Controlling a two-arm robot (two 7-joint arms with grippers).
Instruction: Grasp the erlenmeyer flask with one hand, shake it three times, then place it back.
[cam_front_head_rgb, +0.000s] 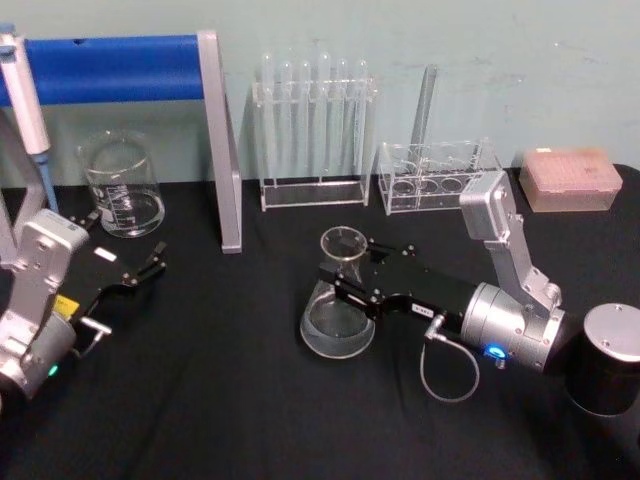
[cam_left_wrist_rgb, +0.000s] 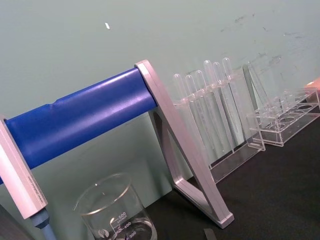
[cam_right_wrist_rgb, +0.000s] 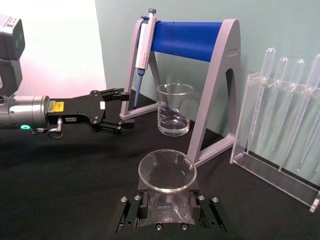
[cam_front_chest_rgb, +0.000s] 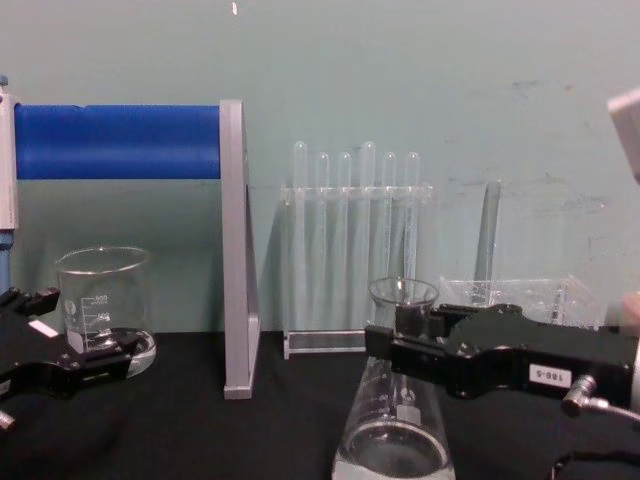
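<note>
place: lab | signs: test-tube rack (cam_front_head_rgb: 313, 135); beaker (cam_front_head_rgb: 122, 188); pipette (cam_right_wrist_rgb: 144, 45) on stand (cam_front_head_rgb: 219, 150)

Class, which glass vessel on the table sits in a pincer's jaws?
The erlenmeyer flask: conical, its narrow neck clamped by the right pincer. The straight-walled beaker stands ungripped.

Black right gripper (cam_front_head_rgb: 352, 268) and left gripper (cam_front_head_rgb: 152, 263) on silver cylindrical wrists (cam_front_head_rgb: 510, 328); white number labels (cam_front_head_rgb: 420, 311), grey looped cable (cam_front_head_rgb: 422, 372), blue light (cam_front_head_rgb: 492, 352).

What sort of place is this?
Probably a lab bench setup: test tube rack, beaker and pipette stand at the back; right gripper holds the erlenmeyer flask, left gripper idle by the beaker.
</note>
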